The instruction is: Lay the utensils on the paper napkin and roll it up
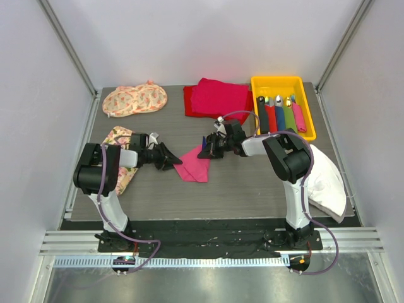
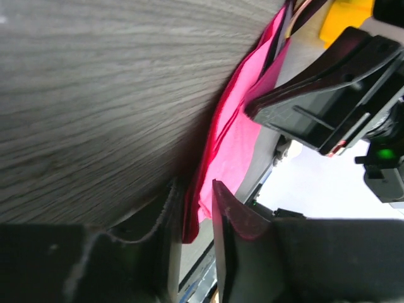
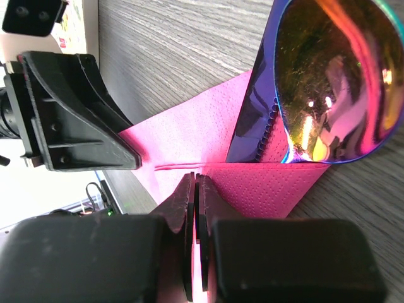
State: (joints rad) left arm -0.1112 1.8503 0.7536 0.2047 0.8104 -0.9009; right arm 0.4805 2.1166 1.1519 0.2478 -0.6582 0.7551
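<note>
The pink paper napkin [image 1: 192,167] lies mid-table between both grippers, partly folded. A shiny iridescent spoon [image 3: 334,82] beside a dark blue serrated knife blade rests on the napkin [image 3: 189,126], the blade's end under a folded flap. My right gripper [image 1: 203,151] [image 3: 196,177] is shut, pinching the napkin at the fold line. My left gripper [image 1: 173,158] [image 2: 192,186] has its jaws narrowly apart around the napkin's [image 2: 237,126] left edge, with a gap still showing. More utensils [image 1: 281,113] rolled in coloured napkins lie in the yellow tray [image 1: 278,81].
A pile of red-magenta cloth [image 1: 214,98] sits at the back centre. Floral mats lie at back left [image 1: 134,100] and under the left arm [image 1: 120,158]. A white cloth [image 1: 325,180] lies beside the right arm. The grippers' fingers are close to each other.
</note>
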